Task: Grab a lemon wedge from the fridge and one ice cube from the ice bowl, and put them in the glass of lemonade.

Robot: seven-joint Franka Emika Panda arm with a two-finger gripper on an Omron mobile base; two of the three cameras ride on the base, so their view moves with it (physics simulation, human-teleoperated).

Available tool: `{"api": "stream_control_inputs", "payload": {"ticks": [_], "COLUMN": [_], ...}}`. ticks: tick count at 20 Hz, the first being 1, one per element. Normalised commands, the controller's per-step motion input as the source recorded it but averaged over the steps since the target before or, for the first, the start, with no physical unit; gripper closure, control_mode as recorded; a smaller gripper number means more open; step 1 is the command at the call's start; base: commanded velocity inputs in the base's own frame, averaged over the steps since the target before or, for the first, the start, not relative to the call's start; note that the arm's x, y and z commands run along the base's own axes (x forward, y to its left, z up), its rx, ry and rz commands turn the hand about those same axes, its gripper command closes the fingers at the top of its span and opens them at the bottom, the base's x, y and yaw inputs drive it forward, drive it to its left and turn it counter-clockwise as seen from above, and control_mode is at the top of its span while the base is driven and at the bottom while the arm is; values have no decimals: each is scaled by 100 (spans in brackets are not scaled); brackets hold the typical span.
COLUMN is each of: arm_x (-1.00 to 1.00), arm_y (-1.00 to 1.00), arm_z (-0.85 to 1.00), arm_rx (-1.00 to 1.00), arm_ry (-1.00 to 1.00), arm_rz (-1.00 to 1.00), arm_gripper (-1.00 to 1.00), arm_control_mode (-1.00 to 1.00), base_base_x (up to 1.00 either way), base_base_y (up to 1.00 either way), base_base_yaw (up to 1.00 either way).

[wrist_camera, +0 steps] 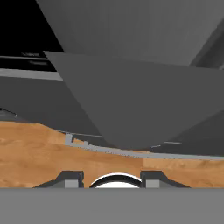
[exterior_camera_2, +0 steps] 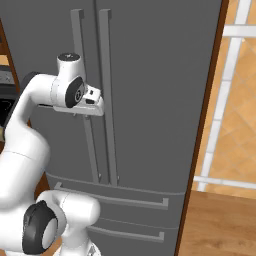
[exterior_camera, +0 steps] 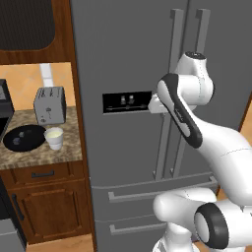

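The grey fridge [exterior_camera: 123, 49] stands with its doors closed, and the lemon wedge is hidden. My white hand [exterior_camera_2: 82, 106] is raised against the left door's long vertical handle [exterior_camera_2: 79, 45], level with the black dispenser panel [exterior_camera: 127, 102]. In the hand view the gripper [wrist_camera: 113, 177] points down along the door towards the wooden floor. Its fingertips [wrist_camera: 72, 177] stand apart with nothing between them, and the handle bar runs just above them. On the counter to the left sit the black ice bowl [exterior_camera: 24, 138] and the glass of lemonade [exterior_camera: 54, 138].
A silver toaster [exterior_camera: 49, 105] stands behind the bowl on the stone counter [exterior_camera: 69, 147]. The right door's handle [exterior_camera_2: 106, 75] runs close beside the left one. Two drawer bars [exterior_camera_2: 115, 200] cross the fridge's lower part. A wooden panel [exterior_camera_2: 205, 125] flanks the fridge on the right.
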Motion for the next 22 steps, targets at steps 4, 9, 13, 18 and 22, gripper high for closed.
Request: {"api": "stream_control_inputs", "payload": {"ticks": [4, 9, 13, 18, 22], "arm_x": [-34, -70, -79, -77, -45], "arm_y": [0, -4, -16, -20, -14], "arm_z": [0, 0, 0, 0, 0], "arm_rx": [0, 0, 1, 1, 0], "arm_ry": [-2, -2, -5, -6, -2], "arm_rz": [0, 0, -1, -3, -3], "arm_gripper": [-100, -100, -100, -100, -100], "arm_control_mode": [-100, -100, -100, -100, -100], "base_base_x": [0, 0, 0, 0, 0], "base_base_y": [0, 0, 0, 0, 0], "base_base_yaw": [0, 0, 0, 0, 0]}}
